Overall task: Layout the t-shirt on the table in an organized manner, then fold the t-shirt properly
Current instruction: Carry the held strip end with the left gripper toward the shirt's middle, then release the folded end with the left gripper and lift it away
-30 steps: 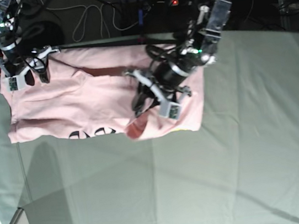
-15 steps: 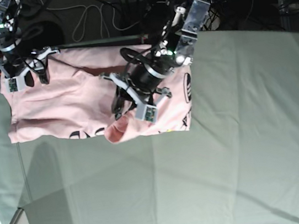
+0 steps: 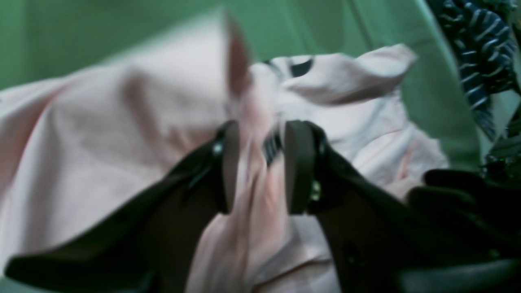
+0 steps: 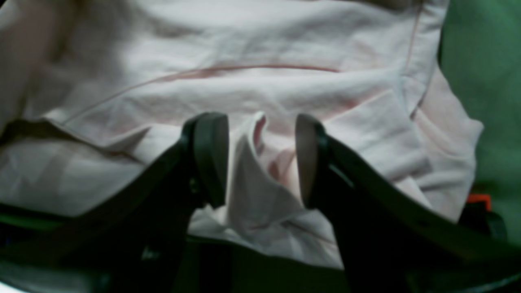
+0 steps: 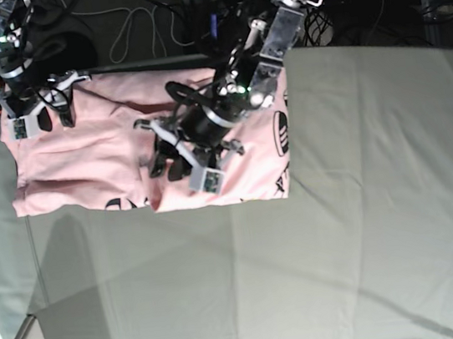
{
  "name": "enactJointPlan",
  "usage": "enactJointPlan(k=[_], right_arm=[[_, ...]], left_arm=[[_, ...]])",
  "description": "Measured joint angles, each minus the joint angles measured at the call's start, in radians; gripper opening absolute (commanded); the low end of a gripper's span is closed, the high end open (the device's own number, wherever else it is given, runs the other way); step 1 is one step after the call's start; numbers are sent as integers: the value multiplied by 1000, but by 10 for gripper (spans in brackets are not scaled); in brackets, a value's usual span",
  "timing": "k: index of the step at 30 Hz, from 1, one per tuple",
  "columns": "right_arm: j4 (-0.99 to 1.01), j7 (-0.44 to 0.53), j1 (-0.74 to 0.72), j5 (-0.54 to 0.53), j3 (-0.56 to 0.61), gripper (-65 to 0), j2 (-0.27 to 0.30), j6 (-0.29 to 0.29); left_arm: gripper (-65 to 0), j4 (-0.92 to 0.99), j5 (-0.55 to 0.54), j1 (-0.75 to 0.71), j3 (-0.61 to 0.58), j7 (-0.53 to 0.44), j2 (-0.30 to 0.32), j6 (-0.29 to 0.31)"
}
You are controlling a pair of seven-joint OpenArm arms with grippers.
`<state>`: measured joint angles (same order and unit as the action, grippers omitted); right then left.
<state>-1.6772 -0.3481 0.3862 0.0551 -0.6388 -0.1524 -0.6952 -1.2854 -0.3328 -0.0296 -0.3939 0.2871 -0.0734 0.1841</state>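
a: pictured from overhead, the t-shirt (image 5: 123, 154) lies toward eleven o'clock on the worktop (image 5: 361, 226), one side folded across so black print shows at the fold's three o'clock edge. the left gripper (image 5: 181, 161) sits over the folded flap near the shirt's six o'clock hem.

b: and its hold?

a: in the left wrist view a ridge of pink cloth stands between the jaws, which are parted with a gap on either side; they are letting go.

b: the other arm?

a: the right gripper (image 5: 36, 119) is at the shirt's ten o'clock corner, jaws spread, a raised pleat between them but not pinched.

b: how would the fold land well?

a: judging by the lie of the cloth, the flap should be set down flat before the left jaws lift straight up, so the ridge does not drag. the right side likely serves best as an anchor, keeping that corner from sliding.
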Motion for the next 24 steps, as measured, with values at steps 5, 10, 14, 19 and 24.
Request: enactJointPlan(k=[5,10,14,19,24], right_arm=[[0,0,1,0,0,-375,0,0],[0,0,2,-1,0,-375,0,0],[0,0,2,0,0,-376,2,0],[0,0,2,0,0,-376,-3,0],[0,0,0,0,0,-376,2,0]], left_arm=[[-442,-32,-1,-5,5,3,7,-2],[-446,-209,-11,-67,32,-5,35,19],[-446,-240,-5,-90,101,-3,131,-8],[-446,-134,-8,-97,108,-2,168,0],[-446,-50,2,-82,22,0,169,-1]])
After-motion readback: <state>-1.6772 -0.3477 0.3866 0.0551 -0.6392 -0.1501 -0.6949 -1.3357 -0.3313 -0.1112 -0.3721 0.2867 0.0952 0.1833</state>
